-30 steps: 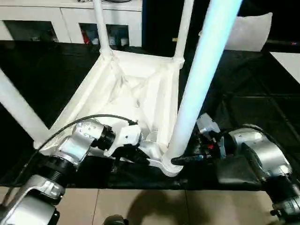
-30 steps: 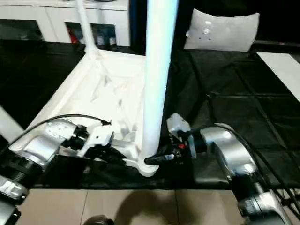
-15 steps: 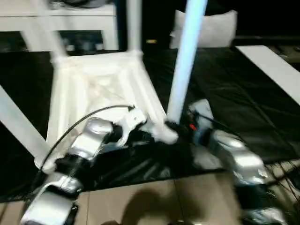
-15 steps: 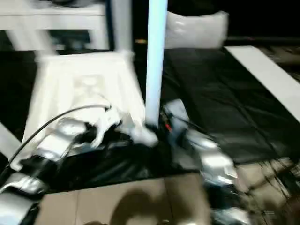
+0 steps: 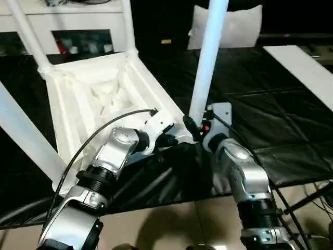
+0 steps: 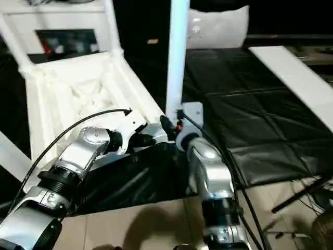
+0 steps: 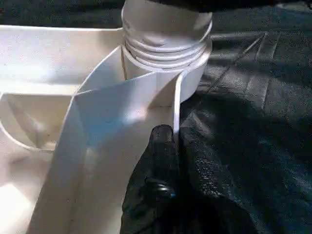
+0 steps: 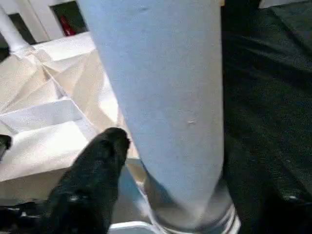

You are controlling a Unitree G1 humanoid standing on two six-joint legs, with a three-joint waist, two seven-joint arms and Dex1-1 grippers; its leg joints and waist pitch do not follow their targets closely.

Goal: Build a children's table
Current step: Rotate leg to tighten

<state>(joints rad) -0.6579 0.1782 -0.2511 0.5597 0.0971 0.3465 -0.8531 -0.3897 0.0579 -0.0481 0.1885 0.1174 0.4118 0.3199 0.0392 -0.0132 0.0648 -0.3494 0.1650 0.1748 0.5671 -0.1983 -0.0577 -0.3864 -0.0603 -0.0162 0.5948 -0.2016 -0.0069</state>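
White plastic ribbed tabletop [image 5: 99, 94] lies inverted on black padded floor mat [image 5: 270, 120], tube legs upright. Left hand [image 7: 163, 146] pinched together on tabletop rim; right hand [image 5: 193, 127] straddles near-corner white leg [image 5: 207, 62], grip undetermined.

Both forearms [image 5: 112, 156] are silver metal with black ribbed collars. A black cable [image 5: 99, 133] loops over the left wrist. The fingers [image 7: 156, 170] are black.

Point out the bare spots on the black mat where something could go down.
Free: the black mat between the near leg and the white board. Crowded: the tabletop corner, where the left hand and right hand meet.
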